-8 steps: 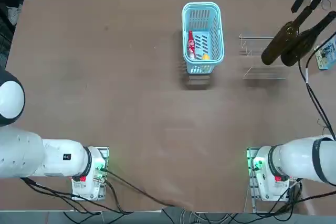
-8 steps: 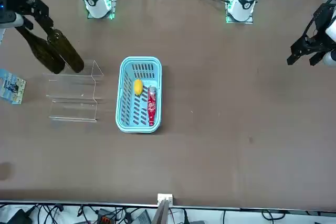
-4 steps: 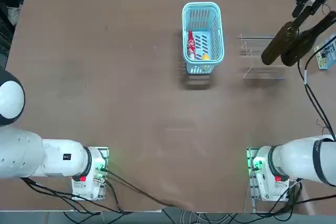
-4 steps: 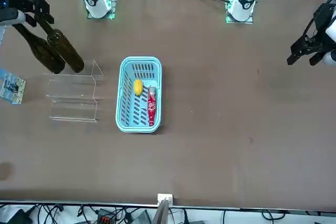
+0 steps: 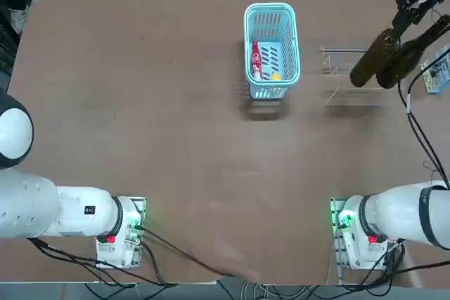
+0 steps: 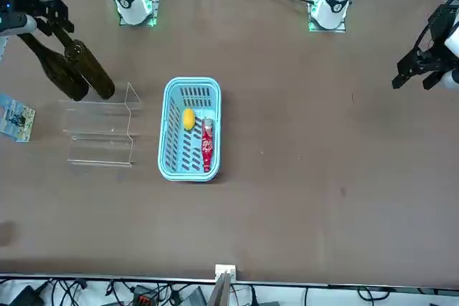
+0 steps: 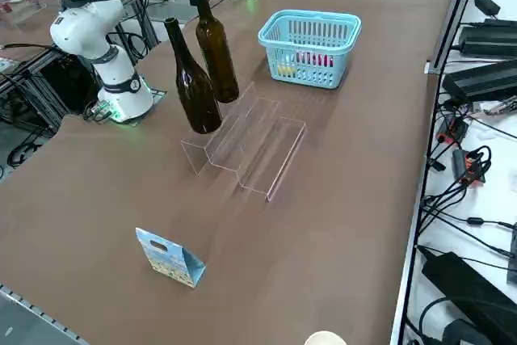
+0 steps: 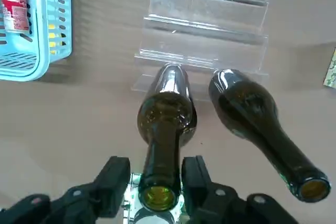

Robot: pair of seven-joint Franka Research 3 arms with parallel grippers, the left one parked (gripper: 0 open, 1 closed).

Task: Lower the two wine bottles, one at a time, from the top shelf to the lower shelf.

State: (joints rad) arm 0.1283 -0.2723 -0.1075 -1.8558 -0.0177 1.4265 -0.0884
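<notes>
Two dark wine bottles stand upright side by side on the top shelf [image 7: 226, 131] of a clear stepped rack. The slimmer, lighter one [image 5: 369, 61] [image 8: 167, 124] is on the basket side. The broader, darker one [image 5: 408, 54] [image 8: 247, 106] is beside it. My right gripper [image 8: 157, 187] [image 6: 56, 18] is at the top of the slimmer bottle's neck, open, one finger on each side. One finger is almost against the glass and a small gap shows at the other. The lower shelf [image 7: 275, 145], on the rack's side away from the robot, is bare.
A light-blue basket [image 5: 271, 47] holding a red bottle and a yellow item stands beside the rack, towards the table's middle. A small blue printed card [image 7: 170, 258] stands on the rack's other side. A white cup rim [image 7: 323, 338] shows at the table edge.
The right gripper's fingers have drawn in around the slimmer bottle's neck. Both bottles stay where they were.
</notes>
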